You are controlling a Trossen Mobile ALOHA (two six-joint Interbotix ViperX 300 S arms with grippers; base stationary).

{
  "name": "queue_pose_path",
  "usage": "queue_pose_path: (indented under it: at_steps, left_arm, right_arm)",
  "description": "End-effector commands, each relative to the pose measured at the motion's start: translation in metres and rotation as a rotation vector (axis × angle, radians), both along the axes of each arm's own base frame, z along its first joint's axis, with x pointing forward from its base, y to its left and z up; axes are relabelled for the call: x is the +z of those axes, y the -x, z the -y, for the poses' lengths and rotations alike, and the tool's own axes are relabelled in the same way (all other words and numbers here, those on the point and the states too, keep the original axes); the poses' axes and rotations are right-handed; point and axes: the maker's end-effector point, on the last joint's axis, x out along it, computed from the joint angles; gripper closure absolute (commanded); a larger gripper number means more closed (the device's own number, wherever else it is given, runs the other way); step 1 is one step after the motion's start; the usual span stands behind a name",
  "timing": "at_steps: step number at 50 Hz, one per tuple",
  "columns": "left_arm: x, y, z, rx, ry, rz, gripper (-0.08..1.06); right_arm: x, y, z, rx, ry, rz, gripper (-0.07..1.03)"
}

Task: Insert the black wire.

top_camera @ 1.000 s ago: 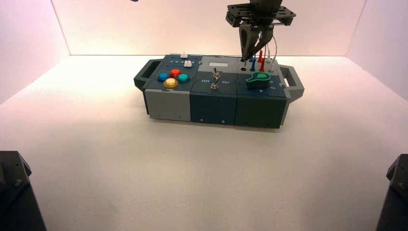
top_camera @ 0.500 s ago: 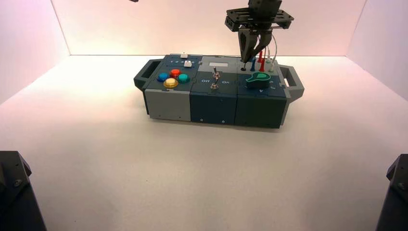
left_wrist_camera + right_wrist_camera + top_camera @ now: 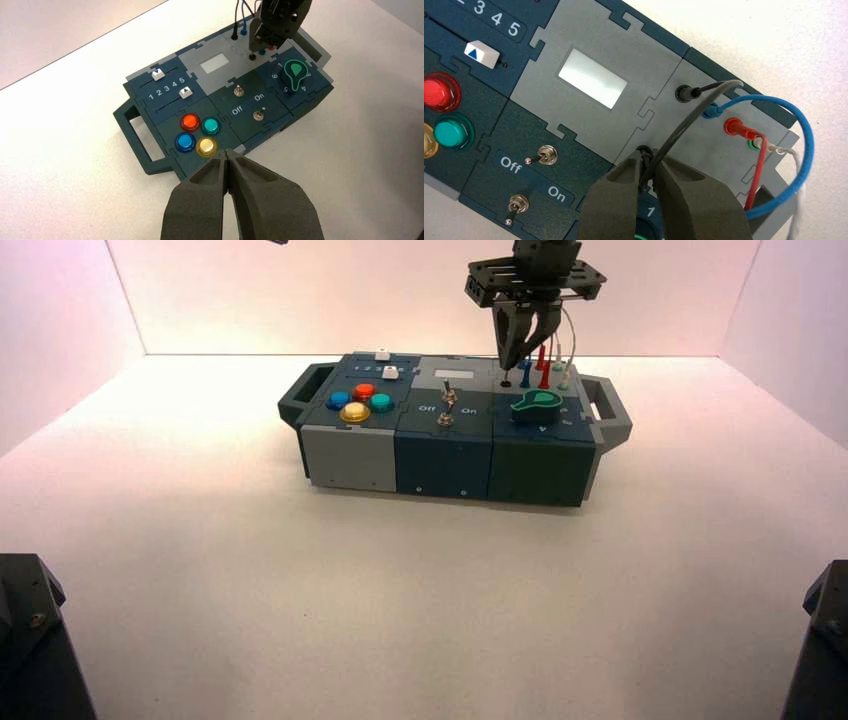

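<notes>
Partly hidden, thin dark grey looped wire [image 3: 684, 120] pinched in the right black pointed gripper [image 3: 652, 165], near plug covered by its fingertips [image 3: 630, 162], left black gripper [image 3: 226, 172] closed, away from the box [image 3: 210, 80].

Pale pinkish walls, dark seam along the back; white tabletop [image 3: 300, 600], bright light.

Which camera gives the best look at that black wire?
The right wrist view: it shows the black wire arching from its far plug to the right gripper at the near socket. The left wrist view shows both plug ends but the picture's top edge cuts off the loop; the high view shows little more than the near plug.
</notes>
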Motion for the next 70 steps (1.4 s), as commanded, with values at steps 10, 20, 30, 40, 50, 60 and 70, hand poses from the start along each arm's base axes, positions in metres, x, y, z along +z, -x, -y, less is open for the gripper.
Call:
queue_pose_path:
  at_steps: [10, 20, 30, 40, 50, 60, 70]
  left_arm:
    - [0.015, -0.005, 0.004, -0.002, 0.021, 0.035, 1.01]
    - [0.014, -0.005, 0.004, -0.003, 0.019, 0.035, 1.01]
    - [0.015, -0.005, 0.004, -0.002, 0.022, 0.037, 1.01]
    - [0.013, -0.005, 0.004, -0.002, 0.020, 0.034, 1.01]
    - [0.014, -0.005, 0.004, -0.002, 0.021, 0.035, 1.01]
    - [0.013, -0.005, 0.004, -0.001, 0.020, 0.034, 1.01]
    - [0.014, -0.005, 0.004, -0.001, 0.021, 0.035, 1.01]
  right_arm:
    - [0.005, -0.008, -0.005, 0.023, 0.003, 0.030, 0.99]
    - [-0.002, -0.007, -0.004, 0.026, 0.014, 0.017, 0.99]
    - [0.005, -0.007, -0.003, 0.029, 0.015, 0.026, 0.99]
    - [0.013, -0.004, -0.002, 0.029, 0.019, 0.019, 0.99]
    - [0.013, -0.001, 0.000, 0.025, 0.022, 0.010, 0.99]
    - [0.011, 0.002, 0.001, 0.024, 0.023, 0.004, 0.99]
    - [0.002, 0.002, 0.001, 0.023, 0.022, 0.003, 0.99]
